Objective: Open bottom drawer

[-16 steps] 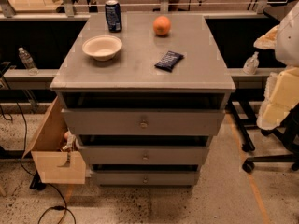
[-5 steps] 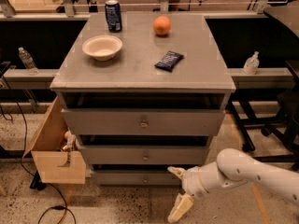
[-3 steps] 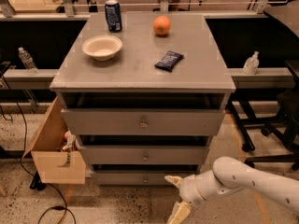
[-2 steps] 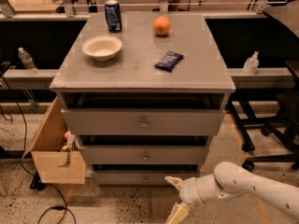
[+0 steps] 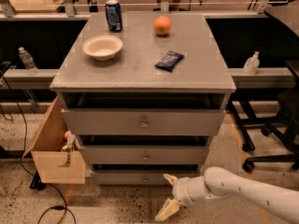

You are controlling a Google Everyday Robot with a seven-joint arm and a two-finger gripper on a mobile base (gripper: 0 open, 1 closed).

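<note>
The bottom drawer (image 5: 121, 177) is the slim grey panel at the foot of the grey cabinet (image 5: 140, 73), with a small round knob (image 5: 145, 178) at its centre. It sits nearly flush under the two taller drawer fronts. My gripper (image 5: 169, 195) reaches in from the lower right on a white arm. It is open, with one finger (image 5: 169, 178) up near the drawer front, just right of the knob, and the other finger (image 5: 167, 210) lower, near the floor. It holds nothing.
On the cabinet top stand a white bowl (image 5: 102, 46), a soda can (image 5: 112, 15), an orange (image 5: 162, 25) and a dark snack packet (image 5: 169, 60). A tan cardboard box (image 5: 52, 148) stands at the cabinet's left. A chair base (image 5: 266, 143) stands at right.
The arm came in from the right and dropped to the cabinet's foot. In the last second the gripper has shifted only slightly, staying just right of the bottom drawer's knob.
</note>
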